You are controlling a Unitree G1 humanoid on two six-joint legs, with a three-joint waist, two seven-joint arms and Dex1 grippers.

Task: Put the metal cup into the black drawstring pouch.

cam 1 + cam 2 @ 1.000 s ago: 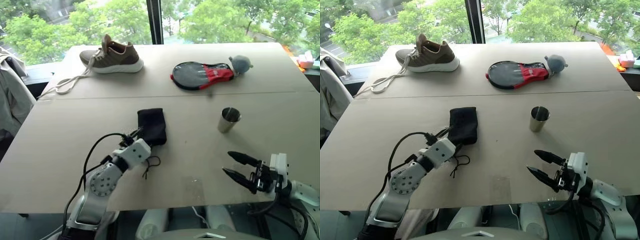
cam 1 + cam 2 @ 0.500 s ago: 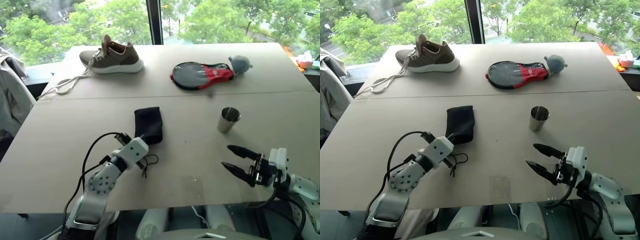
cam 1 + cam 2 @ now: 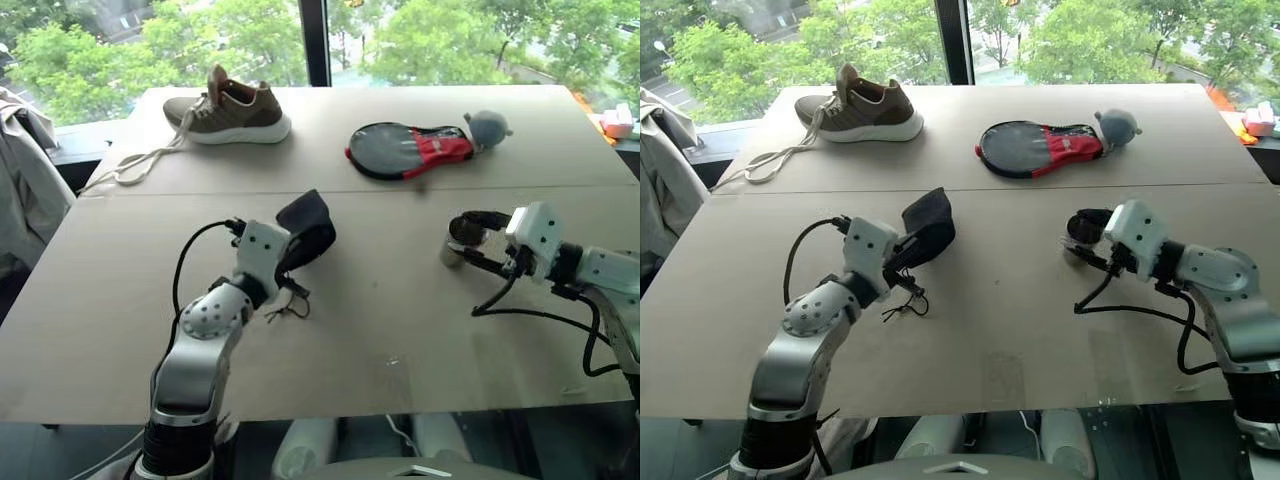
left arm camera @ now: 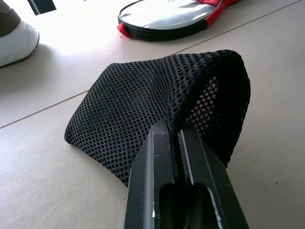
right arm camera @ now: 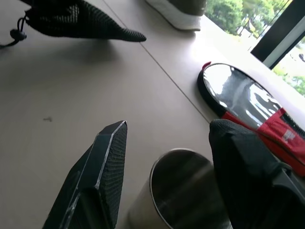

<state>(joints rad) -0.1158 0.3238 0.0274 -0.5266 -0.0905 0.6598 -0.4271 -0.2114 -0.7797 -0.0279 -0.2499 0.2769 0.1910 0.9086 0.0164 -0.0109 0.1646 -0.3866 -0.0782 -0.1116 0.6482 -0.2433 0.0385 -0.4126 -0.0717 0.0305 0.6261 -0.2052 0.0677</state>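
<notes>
In the left eye view the left gripper (image 3: 287,262) sits at centre left, its fingers pinched together on the near edge of the black drawstring pouch (image 3: 308,230), lifting that edge while the cord (image 3: 285,303) trails on the table (image 3: 400,330); at centre right the right gripper (image 3: 470,243) stands spread either side of the metal cup (image 3: 455,245), which stands upright on the table, and I cannot tell whether the fingers touch it; a shoe (image 3: 229,107) lies at upper left and a black-and-red paddle case (image 3: 405,151) at upper centre, both well apart from the work; windows and trees fill the top edge.

In the left wrist view the fingers (image 4: 157,157) are closed flat on a fold of mesh; the pouch looks soft and limp, likely to sag shut, so its mouth rim is the place to hold.

In the right wrist view the open fingers (image 5: 102,171) flank the cup's rim (image 5: 178,183); the steel looks smooth, stiff and light, probably slippery, so a squeeze across the wall below the rim suits it; the table is flat, matte and pale.
</notes>
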